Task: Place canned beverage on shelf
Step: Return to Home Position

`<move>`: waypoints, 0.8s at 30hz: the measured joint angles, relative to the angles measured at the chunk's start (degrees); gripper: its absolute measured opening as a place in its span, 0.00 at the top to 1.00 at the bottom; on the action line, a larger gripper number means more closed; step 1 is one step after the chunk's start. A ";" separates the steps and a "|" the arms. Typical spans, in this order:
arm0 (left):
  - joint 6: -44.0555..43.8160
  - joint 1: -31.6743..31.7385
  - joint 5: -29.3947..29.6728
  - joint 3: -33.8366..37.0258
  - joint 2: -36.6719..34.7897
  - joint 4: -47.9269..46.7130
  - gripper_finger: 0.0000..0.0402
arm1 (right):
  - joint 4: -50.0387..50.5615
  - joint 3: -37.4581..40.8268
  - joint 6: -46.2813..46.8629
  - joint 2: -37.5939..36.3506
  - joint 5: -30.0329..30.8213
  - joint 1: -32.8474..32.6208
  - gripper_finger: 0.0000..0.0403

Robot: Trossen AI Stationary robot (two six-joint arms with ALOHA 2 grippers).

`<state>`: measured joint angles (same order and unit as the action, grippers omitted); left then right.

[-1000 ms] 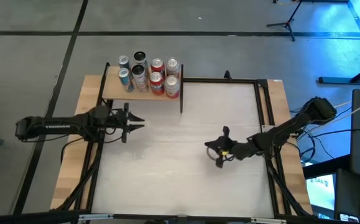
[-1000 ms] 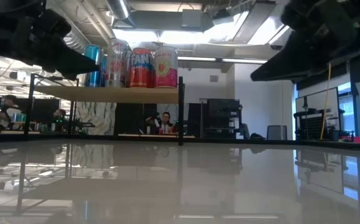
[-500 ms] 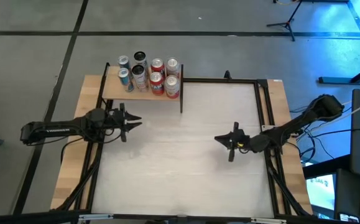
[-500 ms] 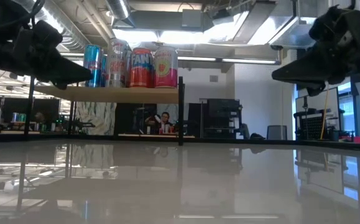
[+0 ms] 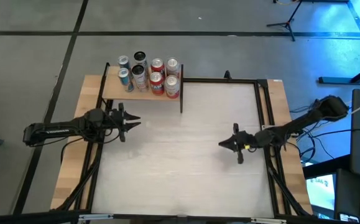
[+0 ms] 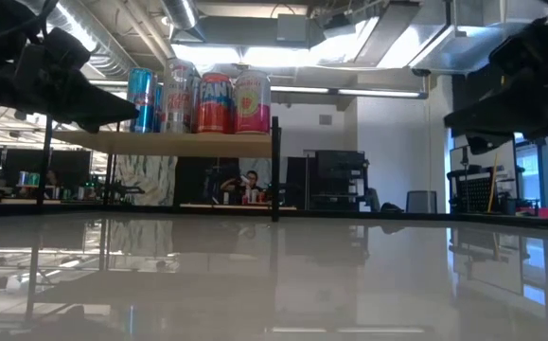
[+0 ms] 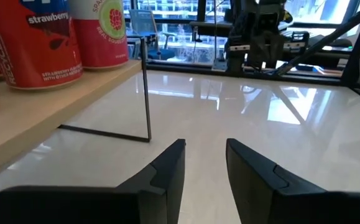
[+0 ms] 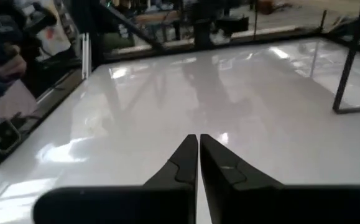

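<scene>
Several canned beverages (image 5: 148, 74) stand upright on the shelf (image 5: 114, 92), a small tan board on a black frame at the table's far left; the low view shows the cans (image 6: 198, 99) on the board (image 6: 169, 144) above the tabletop. My left gripper (image 5: 136, 121) hovers near the table's left edge, just in front of the shelf, pointing right; the left wrist view shows my left gripper (image 7: 204, 143) with a narrow gap and nothing in it. My right gripper (image 5: 222, 144) is shut and empty at the right side, pointing left, as the right wrist view shows it (image 8: 198, 137).
The shelf's black corner post (image 5: 181, 99) stands on the whitish tabletop (image 5: 180, 168). A black rail (image 5: 229, 79) runs along the table's far edge. Wide bare room lies between the two arms. People sit in the room beyond the table (image 6: 245, 185).
My right gripper has drawn back toward the table's right edge and tipped nearer to level, staying shut and empty. The cans and the shelf have not moved.
</scene>
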<state>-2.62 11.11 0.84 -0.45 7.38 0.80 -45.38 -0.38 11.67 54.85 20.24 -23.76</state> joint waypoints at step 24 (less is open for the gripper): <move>-0.10 -0.02 -0.88 -0.04 0.02 -0.31 0.73 | 36.66 -0.02 -2.81 -36.18 -15.17 36.93 0.96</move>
<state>-2.73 11.09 -0.04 -0.49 7.40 0.49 -8.72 -0.40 8.86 18.67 5.07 13.17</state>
